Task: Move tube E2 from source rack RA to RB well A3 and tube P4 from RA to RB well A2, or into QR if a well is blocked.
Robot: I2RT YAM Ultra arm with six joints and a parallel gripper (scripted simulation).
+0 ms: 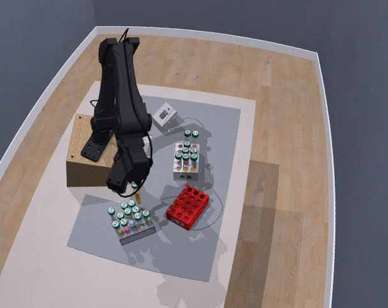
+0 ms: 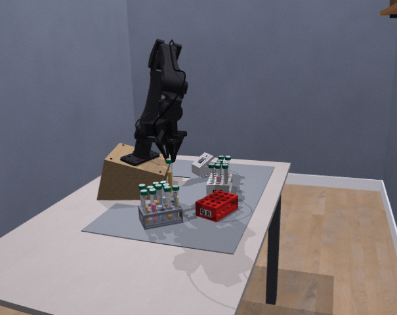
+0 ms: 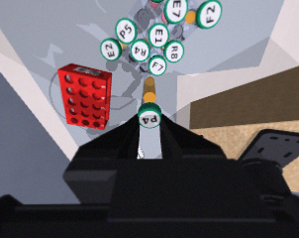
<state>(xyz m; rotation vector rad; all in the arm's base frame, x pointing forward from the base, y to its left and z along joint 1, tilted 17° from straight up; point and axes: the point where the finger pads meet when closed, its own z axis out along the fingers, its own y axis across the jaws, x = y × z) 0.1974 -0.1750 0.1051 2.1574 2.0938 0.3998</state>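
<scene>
My gripper [image 1: 134, 186] [image 2: 168, 158] [image 3: 149, 118] is shut on tube P4 [image 1: 138, 197] [image 2: 169, 176] [image 3: 149, 118], gripping it by its green cap. The tube has orange fill and hangs upright, lifted clear above the back edge of the grey rack RA [image 1: 137, 233] [image 2: 161, 218]. Tube E2 [image 3: 109, 50] stands in RA among several other green-capped tubes, on the side toward the red rack. The white rack RB [image 1: 186, 174] [image 2: 218, 187] stands farther out and holds several tubes.
The red rack QR [image 1: 187, 206] [image 2: 216, 205] [image 3: 85, 96] is empty and lies between RA and RB, to the right. A small white button box [image 1: 166, 117] [image 2: 201, 163] sits behind RB. The arm's base stands on a wooden wedge [image 1: 77, 165].
</scene>
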